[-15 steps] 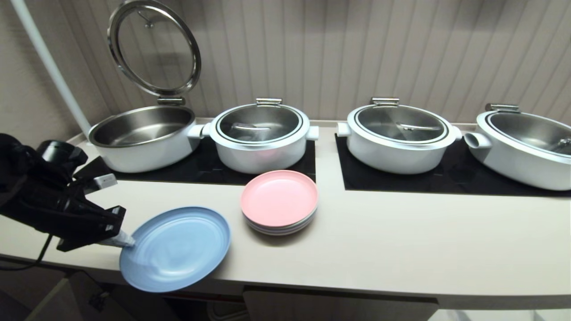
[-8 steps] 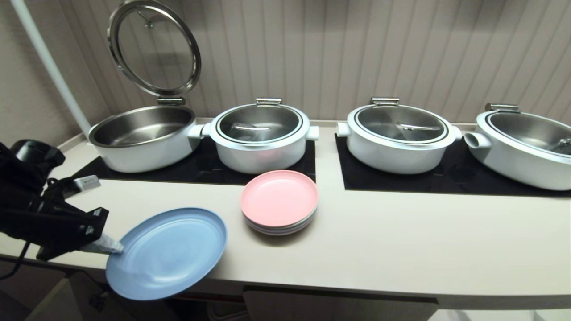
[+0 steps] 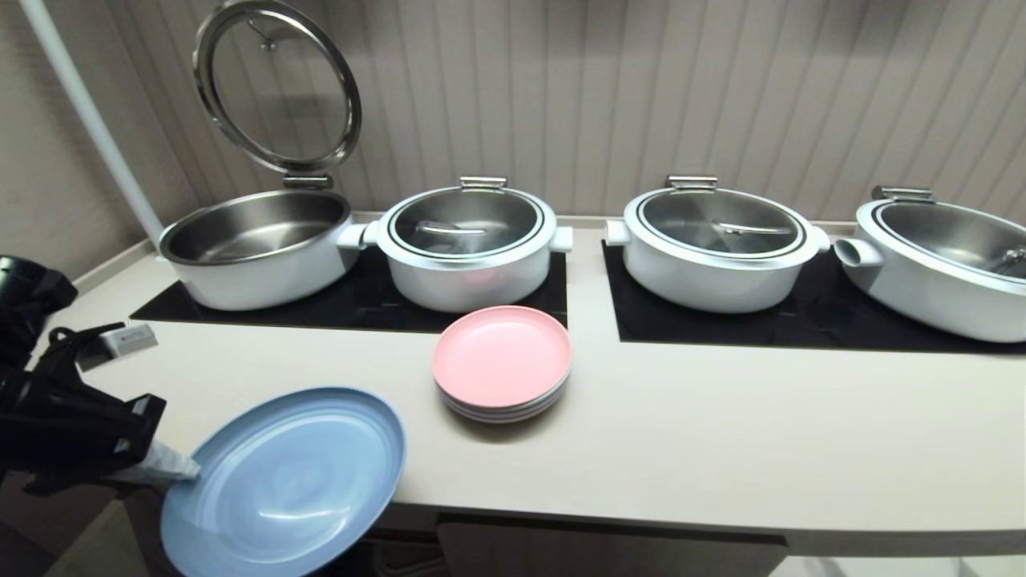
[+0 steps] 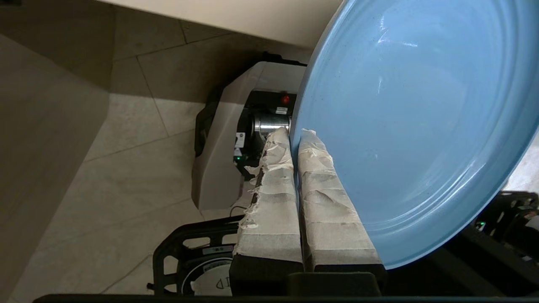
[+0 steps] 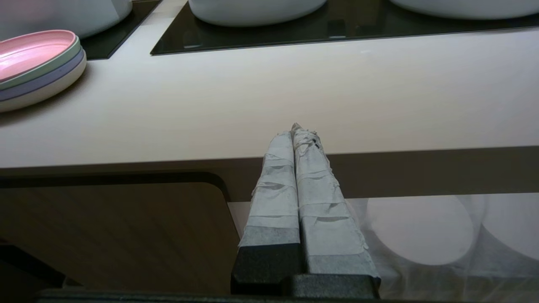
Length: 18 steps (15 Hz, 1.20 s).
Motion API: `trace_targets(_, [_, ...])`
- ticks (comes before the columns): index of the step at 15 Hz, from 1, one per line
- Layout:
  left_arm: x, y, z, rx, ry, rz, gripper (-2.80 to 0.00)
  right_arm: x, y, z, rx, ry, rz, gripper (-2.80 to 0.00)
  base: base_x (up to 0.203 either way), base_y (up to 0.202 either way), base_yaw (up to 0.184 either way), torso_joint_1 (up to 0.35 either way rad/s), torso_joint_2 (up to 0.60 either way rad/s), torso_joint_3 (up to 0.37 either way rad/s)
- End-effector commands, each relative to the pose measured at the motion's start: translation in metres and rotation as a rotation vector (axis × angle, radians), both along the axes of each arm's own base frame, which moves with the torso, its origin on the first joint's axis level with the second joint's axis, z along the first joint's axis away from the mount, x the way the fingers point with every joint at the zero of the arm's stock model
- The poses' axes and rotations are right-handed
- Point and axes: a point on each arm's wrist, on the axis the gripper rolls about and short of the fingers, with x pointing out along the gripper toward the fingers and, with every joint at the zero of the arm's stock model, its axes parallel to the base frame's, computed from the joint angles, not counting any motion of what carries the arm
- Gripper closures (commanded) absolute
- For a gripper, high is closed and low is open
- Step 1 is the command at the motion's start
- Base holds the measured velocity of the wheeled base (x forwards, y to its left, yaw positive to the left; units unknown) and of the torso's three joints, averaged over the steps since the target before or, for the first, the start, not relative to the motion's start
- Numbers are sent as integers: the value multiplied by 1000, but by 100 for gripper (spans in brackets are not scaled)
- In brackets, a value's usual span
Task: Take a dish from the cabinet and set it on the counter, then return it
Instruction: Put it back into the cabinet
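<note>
Head view: the left gripper pinches the rim of the blue dish — the dish hangs tilted past the front edge of the counter, left of the pink-topped stack. The right gripper sits pressed together, holding nothing, just below the counter edge.

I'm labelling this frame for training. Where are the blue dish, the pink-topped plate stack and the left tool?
blue dish (image 3: pixel 284 485), head view, on its inner face.
pink-topped plate stack (image 3: pixel 501 357), head view, on the top pink plate.
left tool (image 4: pixel 296 136), left wrist view, midway between its taped fingertips at the dish rim.
</note>
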Motion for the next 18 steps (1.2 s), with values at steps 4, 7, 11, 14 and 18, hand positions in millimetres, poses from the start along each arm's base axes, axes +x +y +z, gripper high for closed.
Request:
trace_targets(4, [-19,-4,8,8,-10,-16,0,0,0,0,1,0,0,0,0,0,0,0,0,0])
trace_targets(7, [-34,-1,13,17,-2,-20,0,0,0,0,1,1,0,0,0,0,0,0,0,0])
trace_targets(11, [-61,-7,17,25,2,-34,0,0,0,0,1,1,0,0,0,0,0,0,0,0])
trace_targets(14, [-79,-13,13,30,-6,-41,0,0,0,0,1,0,0,0,0,0,0,0,0,0])
trace_targets(18, [-107,-23,4,35,-10,-48,0,0,0,0,1,-1,0,0,0,0,0,0,0,0])
